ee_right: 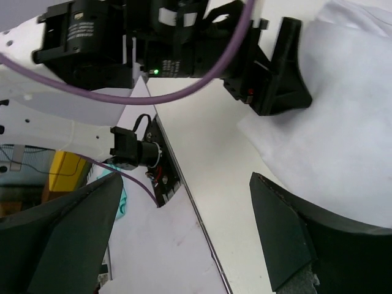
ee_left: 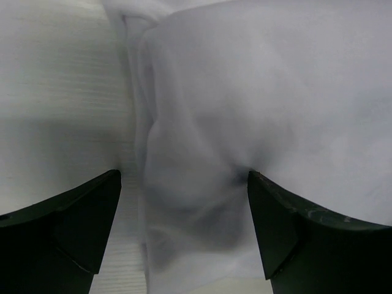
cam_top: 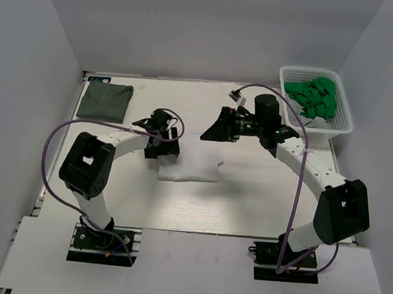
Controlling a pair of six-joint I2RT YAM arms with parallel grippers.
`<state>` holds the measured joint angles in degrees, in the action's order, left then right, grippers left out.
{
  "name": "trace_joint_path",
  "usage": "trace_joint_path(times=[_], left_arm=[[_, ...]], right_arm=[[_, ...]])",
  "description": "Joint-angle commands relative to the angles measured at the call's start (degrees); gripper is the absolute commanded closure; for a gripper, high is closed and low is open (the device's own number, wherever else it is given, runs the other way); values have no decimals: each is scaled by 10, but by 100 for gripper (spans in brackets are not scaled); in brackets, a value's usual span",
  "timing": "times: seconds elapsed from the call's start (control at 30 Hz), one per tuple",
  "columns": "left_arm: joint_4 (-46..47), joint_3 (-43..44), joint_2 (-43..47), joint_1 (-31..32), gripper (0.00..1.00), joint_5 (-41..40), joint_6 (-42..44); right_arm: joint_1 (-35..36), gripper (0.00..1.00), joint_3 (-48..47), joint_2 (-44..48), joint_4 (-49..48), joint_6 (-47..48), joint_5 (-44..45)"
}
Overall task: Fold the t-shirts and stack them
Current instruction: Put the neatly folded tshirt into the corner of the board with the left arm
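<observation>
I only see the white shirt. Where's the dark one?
In the top view, the dark grey-green t-shirt lies folded at the far left corner of the table, apart from the white t-shirt.

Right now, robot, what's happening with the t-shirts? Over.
Both tools open. Left tool over left edge of white t-shirt, right tool near its far edge. Dark t-shirt folded, far-left corner. Basket of green items far right, not in the way.

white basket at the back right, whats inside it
The white basket holds a heap of bright green pieces that fills most of it. They are too small in the top view to identify, and something whitish-grey shows beneath the heap.
</observation>
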<state>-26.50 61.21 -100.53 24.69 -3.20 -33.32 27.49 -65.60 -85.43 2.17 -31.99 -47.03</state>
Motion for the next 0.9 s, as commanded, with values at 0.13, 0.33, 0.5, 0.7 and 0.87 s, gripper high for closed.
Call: trace_joint_path(times=[0.13,0.33,0.5,0.7,0.87], left_arm=[[12,-29,-20,34,12,-42,-18],[-5,18,-91,62,16,-85,-36],[-11,37,-127,50,25,-88,-54],[34,24,-141,45,61,-43,-54],[-43,99,-162,45,100,-119,-24]], right_arm=[[-31,10,11,41,23,20,8],[-50,10,33,48,20,15,2],[-64,10,51,64,23,13,-1],[-75,10,57,75,45,25,1],[-82,10,64,83,51,36,1]])
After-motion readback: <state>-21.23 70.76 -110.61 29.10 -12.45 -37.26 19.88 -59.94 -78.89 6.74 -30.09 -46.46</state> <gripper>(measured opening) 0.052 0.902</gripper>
